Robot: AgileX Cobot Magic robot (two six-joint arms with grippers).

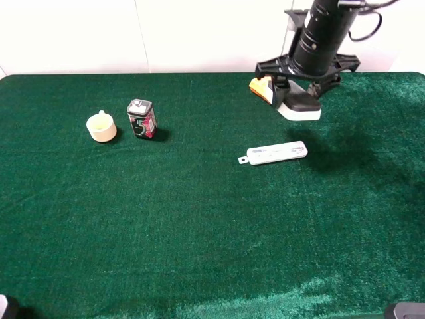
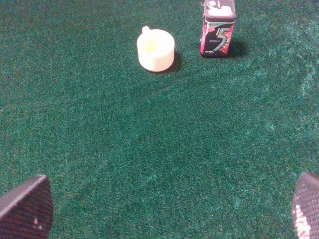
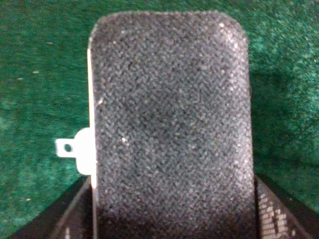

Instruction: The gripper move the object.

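Note:
My right gripper (image 1: pixel 300 98) hangs from the black arm at the back right of the green table. It is shut on the object (image 1: pixel 300 110), whose white base shows under the claw. In the right wrist view the object's dark grey felt top (image 3: pixel 169 114) fills the frame, with a black ribbed finger (image 3: pixel 279 214) at each side of it. The object looks slightly raised and tilted; whether it touches the cloth I cannot tell. My left gripper (image 2: pixel 164 206) is open and empty over bare cloth at the near left.
A slim white test stick (image 1: pixel 275 153) lies just in front of the object; its tab end (image 3: pixel 67 147) peeks from behind the object. An orange and white item (image 1: pixel 260 86) sits beside the right gripper. A cream cup (image 1: pixel 101 126) (image 2: pixel 155 50) and a gum tin (image 1: pixel 141 118) (image 2: pixel 218 30) stand at the left.

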